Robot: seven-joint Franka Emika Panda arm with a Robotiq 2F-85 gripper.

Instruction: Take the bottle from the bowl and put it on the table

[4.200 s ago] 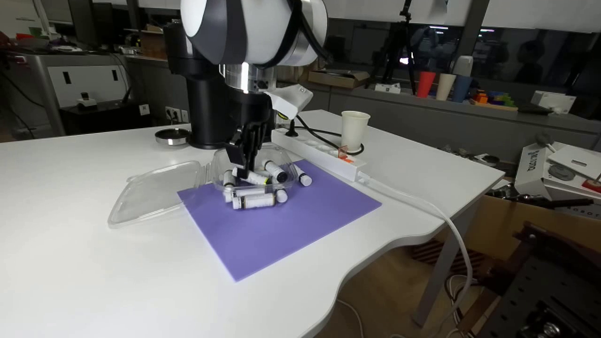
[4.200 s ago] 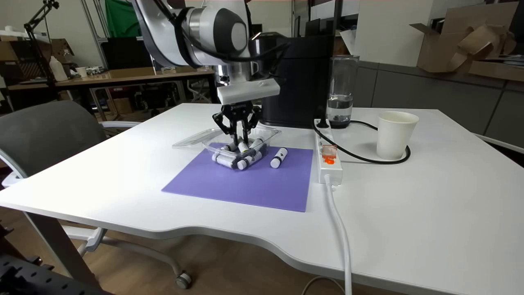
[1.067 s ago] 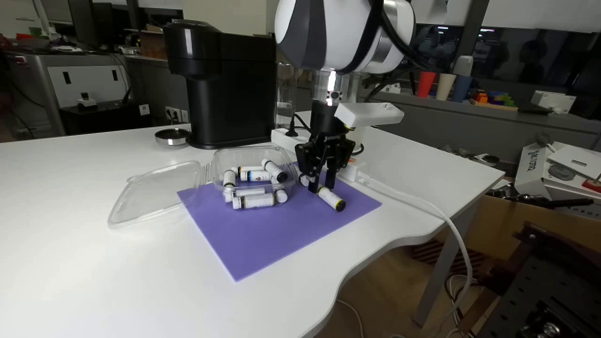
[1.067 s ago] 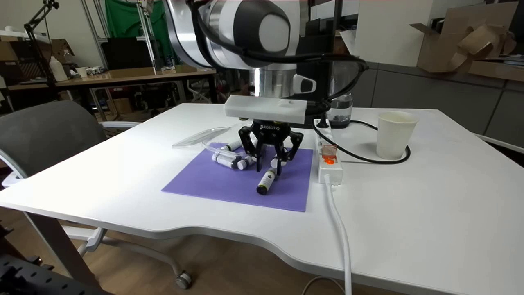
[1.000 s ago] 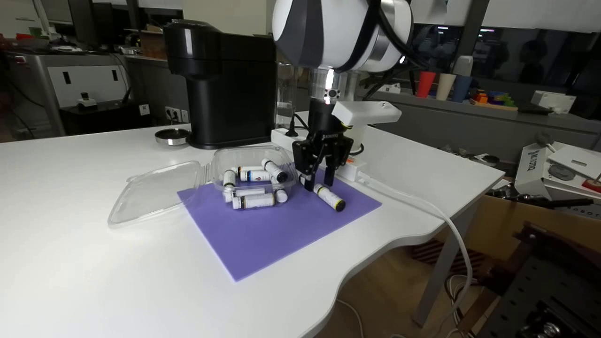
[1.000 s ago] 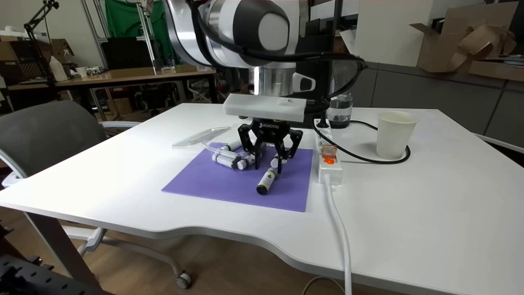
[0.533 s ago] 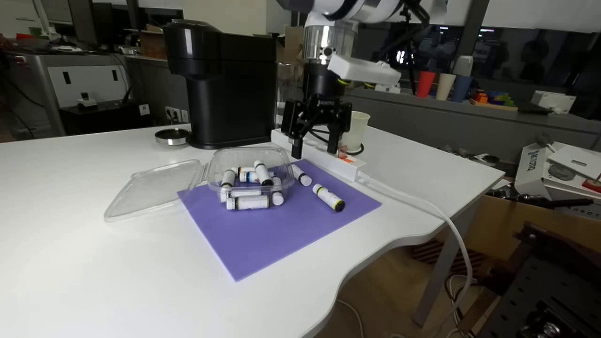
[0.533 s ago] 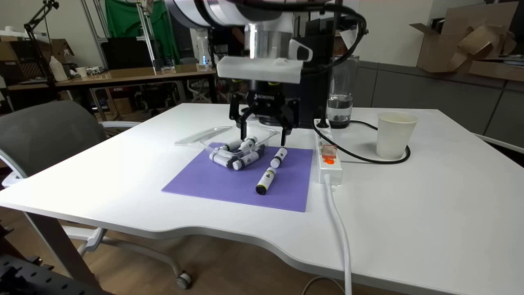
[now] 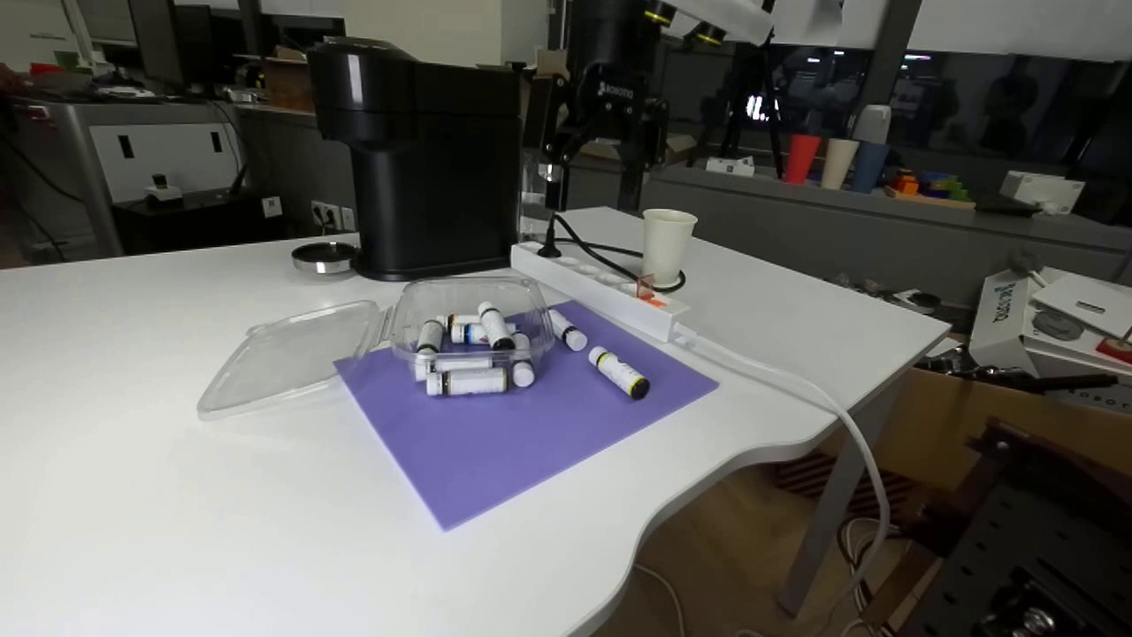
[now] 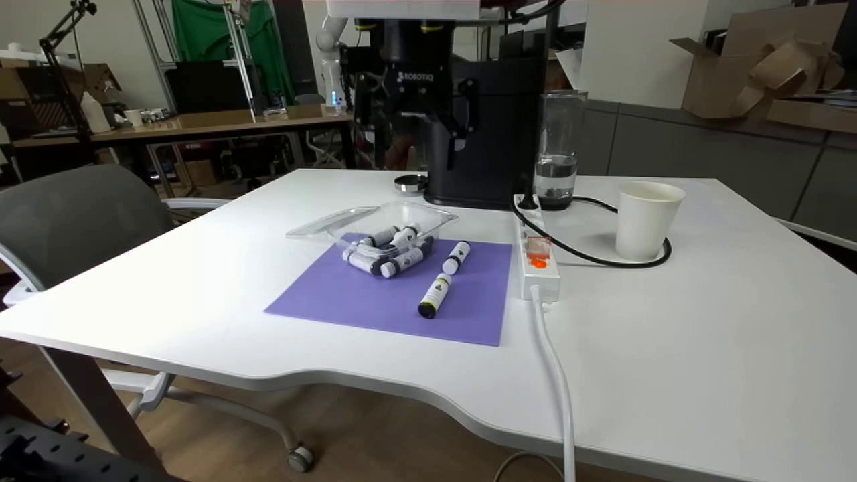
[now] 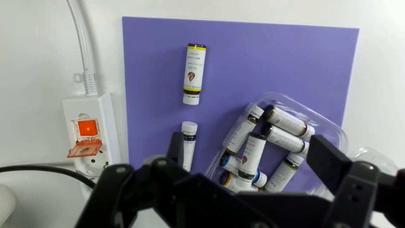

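A small white-labelled bottle with yellow bands (image 11: 193,71) lies on its side on the purple mat (image 9: 531,442), outside the bowl. Behind it on the mat lies another bottle (image 10: 456,258). The bowl is a clear plastic container (image 11: 324,117), with several more bottles jumbled inside, such as one with a red drop mark (image 11: 252,155). My gripper (image 10: 415,157) hangs high above the container, its two fingers wide apart and nothing between them. The wrist view has the gripper (image 11: 250,153) spread over the container. The white table (image 9: 133,487) lies under everything.
The container's lid (image 9: 292,354) is folded out flat on the table. A white power strip (image 9: 601,292) with cables runs beside the mat, near a paper cup (image 10: 648,221). Behind stand a black coffee machine (image 9: 433,177), a shallow metal dish (image 9: 325,257) and a glass vessel (image 10: 557,154).
The yellow-banded bottle went from the container to the mat. My gripper spread wider and rose well above it. The container and its bottles shifted slightly as it rose.
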